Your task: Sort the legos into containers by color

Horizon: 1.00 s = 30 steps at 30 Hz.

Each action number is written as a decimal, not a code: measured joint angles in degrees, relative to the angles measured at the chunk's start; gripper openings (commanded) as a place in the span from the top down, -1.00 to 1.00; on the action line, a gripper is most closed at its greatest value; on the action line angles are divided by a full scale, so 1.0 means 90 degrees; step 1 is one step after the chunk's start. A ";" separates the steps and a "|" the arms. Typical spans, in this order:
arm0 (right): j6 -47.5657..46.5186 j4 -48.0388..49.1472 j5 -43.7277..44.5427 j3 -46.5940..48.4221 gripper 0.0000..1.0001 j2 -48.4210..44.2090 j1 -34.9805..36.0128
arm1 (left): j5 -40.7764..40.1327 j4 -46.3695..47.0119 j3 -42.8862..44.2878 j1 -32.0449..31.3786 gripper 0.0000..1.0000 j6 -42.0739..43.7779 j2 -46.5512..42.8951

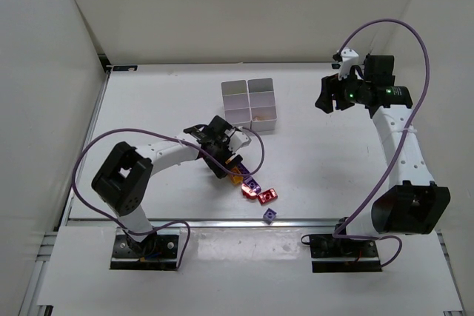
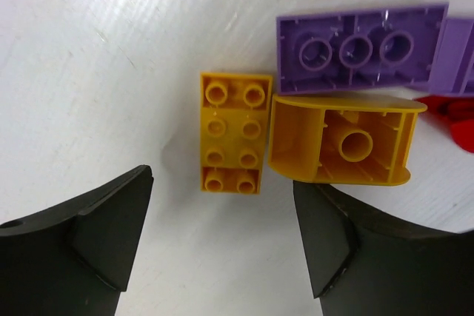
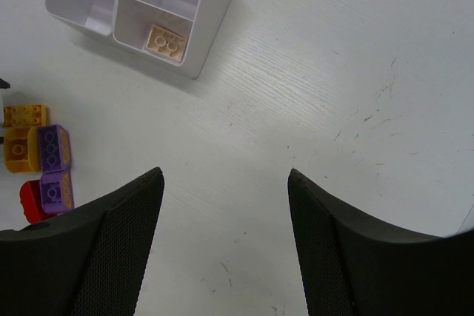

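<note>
My left gripper (image 1: 229, 169) is open low over the table, its jaws wide apart. Just beyond the fingertips (image 2: 118, 227) lie an orange studded brick (image 2: 234, 132) and an orange brick lying studs-down (image 2: 344, 138). A purple brick lying studs-down (image 2: 359, 46) and a red brick (image 2: 453, 115) lie past them. In the top view the cluster shows orange (image 1: 235, 178), purple (image 1: 252, 184) and red (image 1: 266, 196), with a lone purple brick (image 1: 270, 215) nearer the front. The white bins (image 1: 250, 103) stand behind; one holds a tan brick (image 3: 166, 41). My right gripper (image 3: 226, 175) is open, empty, raised at right.
The table's front edge (image 1: 222, 221) runs just below the lone purple brick. White walls enclose the table at the back and both sides. The purple cables loop off both arms, the left one (image 1: 258, 155) hanging close above the brick cluster.
</note>
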 measured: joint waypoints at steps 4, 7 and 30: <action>0.0000 0.0019 0.0000 -0.0051 -0.44 0.0000 0.0002 | -0.0022 0.0146 0.0056 0.0000 -0.51 -0.0049 0.0005; 0.0000 0.0019 0.0000 -0.0092 -0.44 0.0000 0.0000 | -0.0017 0.0189 0.0085 0.0000 -0.39 -0.0061 0.0039; -0.0049 0.0022 -0.0046 -0.0092 -0.44 -0.0002 0.0002 | 0.0583 0.0017 0.0197 0.0172 0.40 -0.0250 0.0330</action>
